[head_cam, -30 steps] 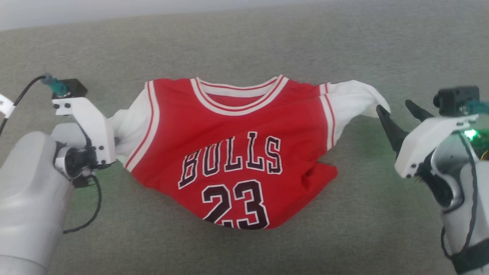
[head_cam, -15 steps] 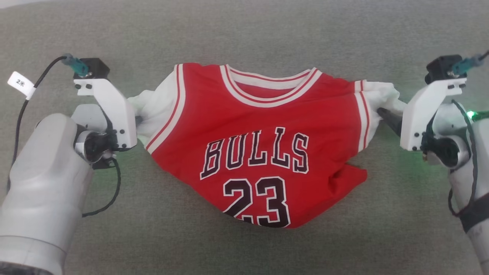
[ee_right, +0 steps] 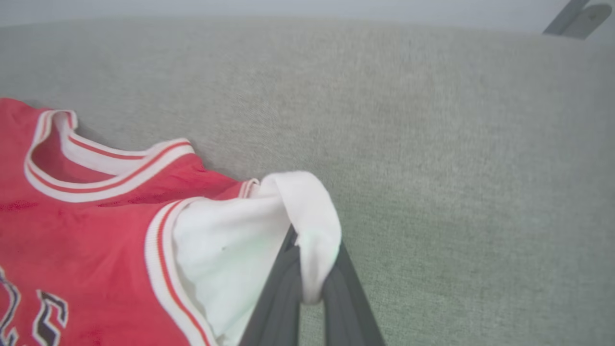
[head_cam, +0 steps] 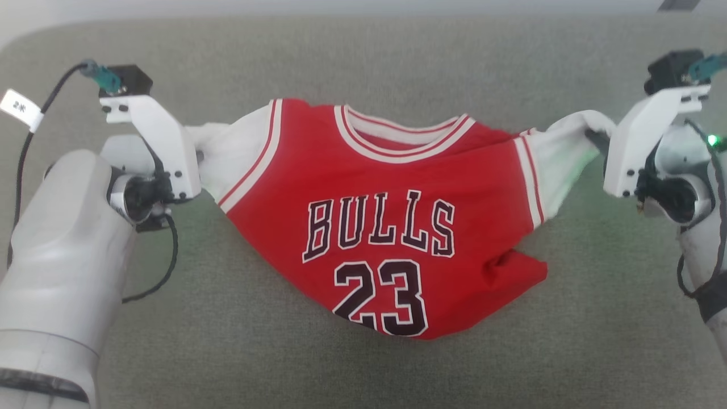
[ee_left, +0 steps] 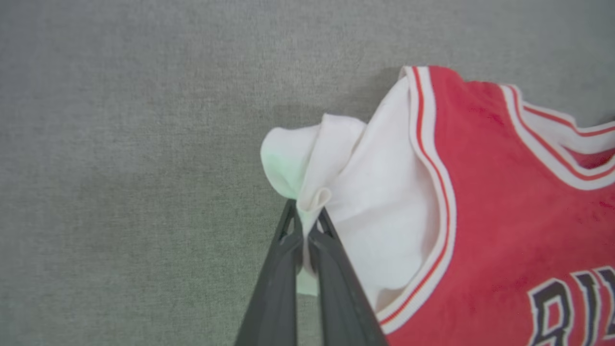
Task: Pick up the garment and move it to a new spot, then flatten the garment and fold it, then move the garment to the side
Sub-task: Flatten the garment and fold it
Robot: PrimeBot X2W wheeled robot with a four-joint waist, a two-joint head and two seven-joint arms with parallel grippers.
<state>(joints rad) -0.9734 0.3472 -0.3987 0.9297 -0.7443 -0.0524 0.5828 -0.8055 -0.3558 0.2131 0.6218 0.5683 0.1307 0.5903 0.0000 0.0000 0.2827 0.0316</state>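
The garment (head_cam: 386, 187), a red jersey printed "BULLS 23" in black with white short sleeves, hangs stretched between my two arms over the grey-green surface. Its lower hem sags and bunches at the right. In the left wrist view my left gripper (ee_left: 306, 226) is shut on the bunched end of one white sleeve (ee_left: 336, 158). My right gripper (ee_right: 310, 262) is shut on the other white sleeve (ee_right: 307, 211), which wraps over its fingertips. In the head view the left gripper's fingers are hidden behind its white mount (head_cam: 164, 142), and the right gripper (head_cam: 596, 138) pulls its sleeve outward.
The grey-green fabric surface (head_cam: 363, 369) spreads around and beneath the garment, its far edge running along the top of the head view. A dark grey object (ee_right: 576, 19) stands beyond that edge at the far right. A black cable with a white tag (head_cam: 21, 109) loops off my left wrist.
My right gripper, open beside the sleeve a second ago, has shut on it and pulled it outward. The left gripper keeps its hold. The head camera has shifted.
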